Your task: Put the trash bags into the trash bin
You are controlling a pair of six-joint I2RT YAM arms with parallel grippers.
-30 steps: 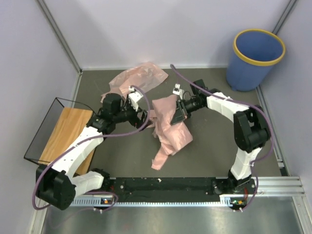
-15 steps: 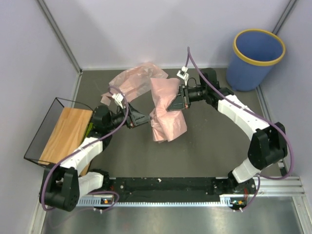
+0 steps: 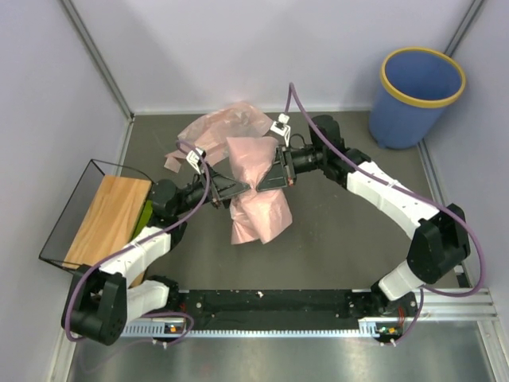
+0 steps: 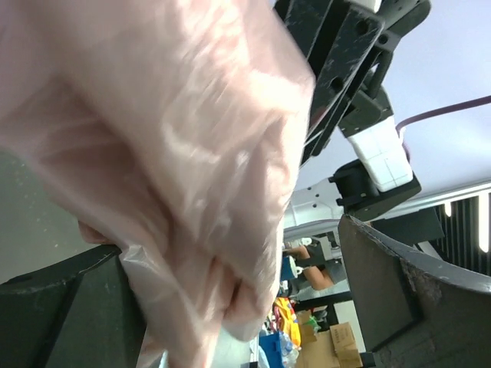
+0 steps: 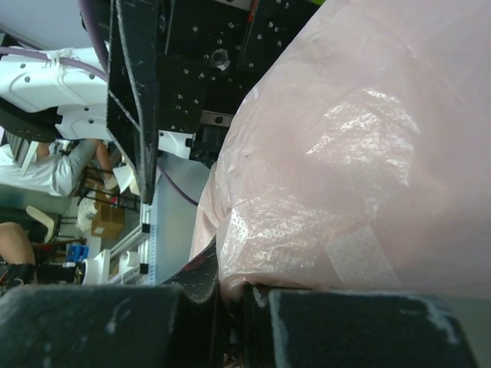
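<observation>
Top external view: the right gripper (image 3: 275, 169) is clamped on a pink bag (image 3: 258, 203) over mid-table. The left gripper (image 3: 235, 189) is spread wide against it. A second bag (image 3: 219, 127) lies behind, and the blue bin (image 3: 404, 119) stands far right.

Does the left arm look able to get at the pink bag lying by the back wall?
Probably yes: the left gripper is open, and the loose bag lies just beyond it, nothing between. It would first need to draw clear of the hanging bag in the right gripper.

Trash bag (image 3: 258, 213) is thin, glossy, crinkled plastic; trash bin (image 3: 402, 119) smooth plastic.
</observation>
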